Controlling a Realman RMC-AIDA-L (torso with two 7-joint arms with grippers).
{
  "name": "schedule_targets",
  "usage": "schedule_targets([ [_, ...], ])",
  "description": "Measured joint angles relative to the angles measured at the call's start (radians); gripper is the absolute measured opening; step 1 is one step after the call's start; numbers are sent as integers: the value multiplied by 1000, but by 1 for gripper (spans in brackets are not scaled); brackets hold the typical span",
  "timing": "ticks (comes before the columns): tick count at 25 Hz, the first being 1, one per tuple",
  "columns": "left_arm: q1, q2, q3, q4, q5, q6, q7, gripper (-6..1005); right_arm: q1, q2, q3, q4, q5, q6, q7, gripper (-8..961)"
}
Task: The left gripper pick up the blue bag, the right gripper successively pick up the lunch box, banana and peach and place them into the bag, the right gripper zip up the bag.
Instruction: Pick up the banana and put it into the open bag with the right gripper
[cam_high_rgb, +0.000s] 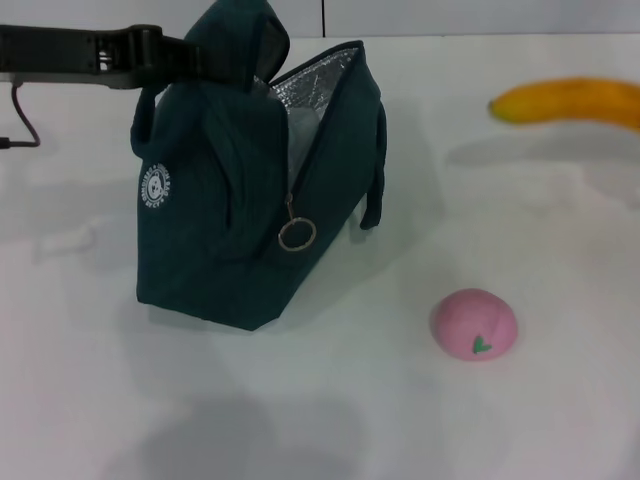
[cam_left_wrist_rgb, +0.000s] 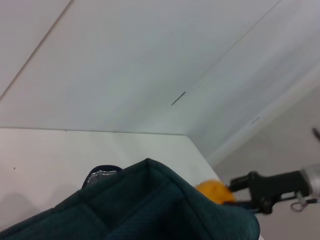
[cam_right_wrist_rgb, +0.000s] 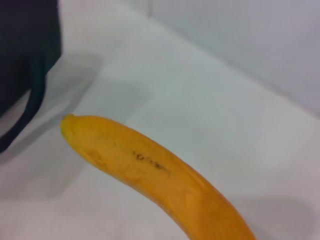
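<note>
One blue bag (cam_high_rgb: 235, 215) stands upright on the white desk (cam_high_rgb: 330, 420), left of centre, its mouth open so the silver foil lining (cam_high_rgb: 315, 85) shows; one ring zip pull (cam_high_rgb: 297, 234) hangs on its near face and one white round logo (cam_high_rgb: 155, 186) marks its left side. The left claw (cam_high_rgb: 165, 55) reaches in from the far left and is closed on the bag's top fabric. One banana (cam_high_rgb: 570, 102) hangs at the far right above its shadow on the desk, well apart from the bag. The right claw shows in the left wrist view, partly closed on the banana. One pink peach (cam_high_rgb: 474, 323) rests on the desk, near and right of the bag.
</note>
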Motion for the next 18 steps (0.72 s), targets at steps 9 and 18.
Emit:
schedule_targets([
  [9, -2, -22, 0, -26, -4, 0, -1, 36, 86, -20, 69, -143, 19, -121, 13, 448],
  [18, -3, -49, 6, -29, -28, 2, -10, 36, 234, -20, 48, -176, 29, -279, 14, 448],
])
